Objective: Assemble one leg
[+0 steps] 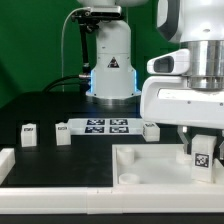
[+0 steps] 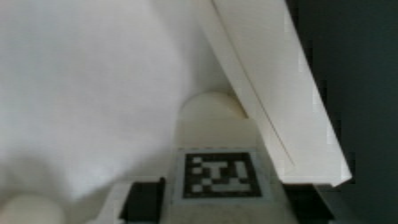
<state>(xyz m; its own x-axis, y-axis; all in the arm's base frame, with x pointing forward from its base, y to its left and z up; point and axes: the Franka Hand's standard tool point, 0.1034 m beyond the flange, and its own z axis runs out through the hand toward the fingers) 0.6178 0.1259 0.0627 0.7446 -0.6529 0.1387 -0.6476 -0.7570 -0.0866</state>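
One leg within gripper fingers.

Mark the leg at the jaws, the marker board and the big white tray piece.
leg (image 1: 202, 153), exterior view: its tagged face.
marker board (image 1: 104, 126), exterior view: its top between tags.
tray piece (image 1: 150, 172), exterior view: bare inner floor.

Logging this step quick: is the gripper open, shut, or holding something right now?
Gripper: shut on the small white plastic tagged leg, held over the large white square tray-like piece.
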